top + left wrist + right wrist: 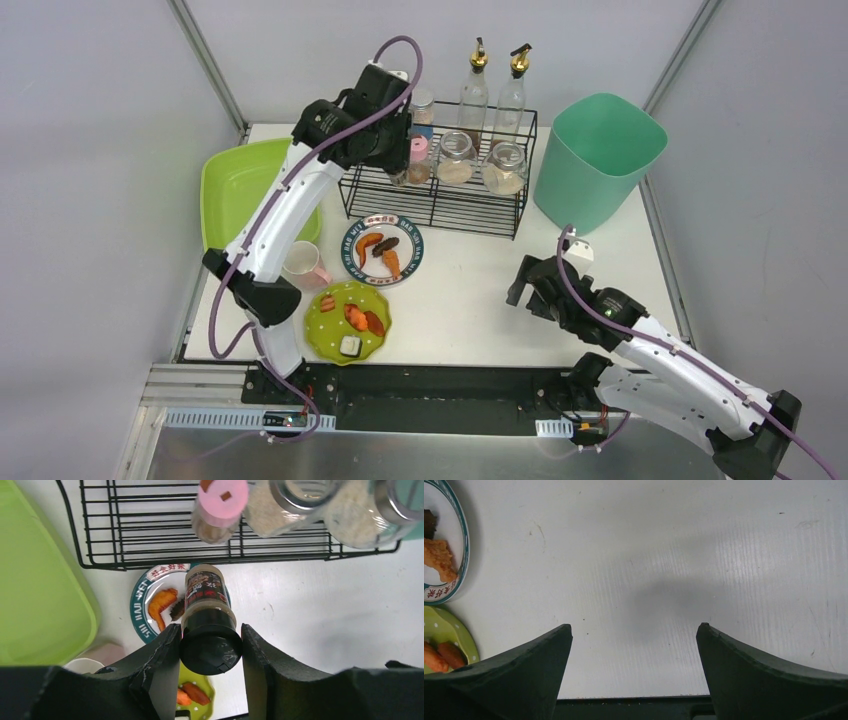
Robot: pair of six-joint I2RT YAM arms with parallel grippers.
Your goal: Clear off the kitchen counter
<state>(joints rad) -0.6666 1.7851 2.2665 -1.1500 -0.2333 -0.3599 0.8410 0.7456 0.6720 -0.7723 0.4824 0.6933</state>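
Kitchen counter [470, 300] fills the middle of the overhead view, white and wide, running from the front rail to the back wall. Far left on it sits the lime-green tub [235, 185], with a pink cup [303, 265] just beside its near corner. Next along are a green dotted plate [322, 330] with food pieces and a blue-rimmed plate [412, 262] carrying fried bits. The left gripper [210, 632] is up at the left end of the black wire rack [440, 195], fingers clamped on the black cap of a spice bottle [207, 600]. A pink-lidded shaker [222, 500] and two glass jars [456, 158] stand in the rack, with two oil bottles [474, 90] behind. Further right stands the mint-green bin [595, 160]. Right gripper [634, 635] hangs over bare counter, jaws spread wide, nothing between them.
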